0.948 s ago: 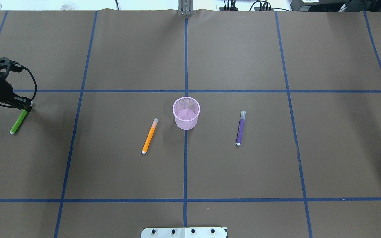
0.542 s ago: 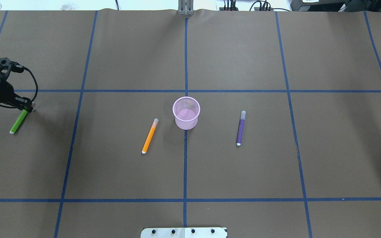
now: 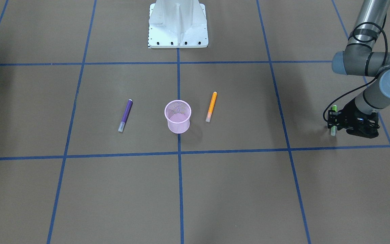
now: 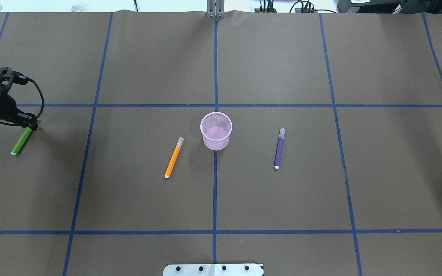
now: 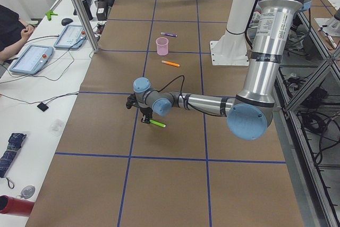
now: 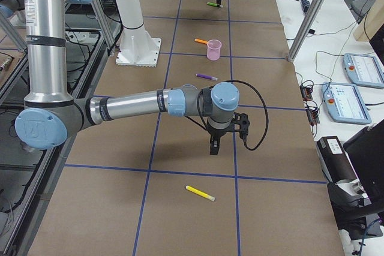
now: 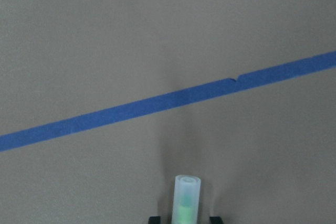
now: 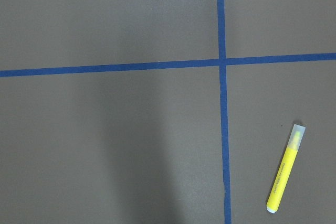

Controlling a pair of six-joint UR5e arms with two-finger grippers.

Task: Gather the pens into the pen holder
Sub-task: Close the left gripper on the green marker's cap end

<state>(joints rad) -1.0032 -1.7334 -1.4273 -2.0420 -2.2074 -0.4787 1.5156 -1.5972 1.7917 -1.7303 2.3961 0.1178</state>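
1. The left gripper [image 4: 29, 123] sits low by the left edge of the tabletop [image 4: 148, 57]. Its jaws are part open around the green pen [image 4: 21, 140], close to the pale cap [image 7: 187, 195] while the long body trails out behind. A grip that far from the middle could let the pen swing or slip on the long carry to the centre. Its tail is on the tabletop. If it isn't lifted clear, it will drag.
2. The orange pen [image 4: 173, 157] lies flat just left of the cup. A low pass from the left edge could knock it away.
3. The pen holder [image 4: 216, 130] stands upright at mid-tabletop with no pen in it. It looks light, so a slanted pen catching the rim could tip it.
4. The purple pen [image 4: 279, 148] lies flat to the right of the cup, apart from it. A toppled cup could send it rolling.
5. The right gripper [image 6: 213, 148] hangs over the table toward the right edge, and I cannot tell how its jaws stand. The yellow pen [image 6: 200, 193] lies flat near it, not held. Both arms heading for the cup at once could collide.
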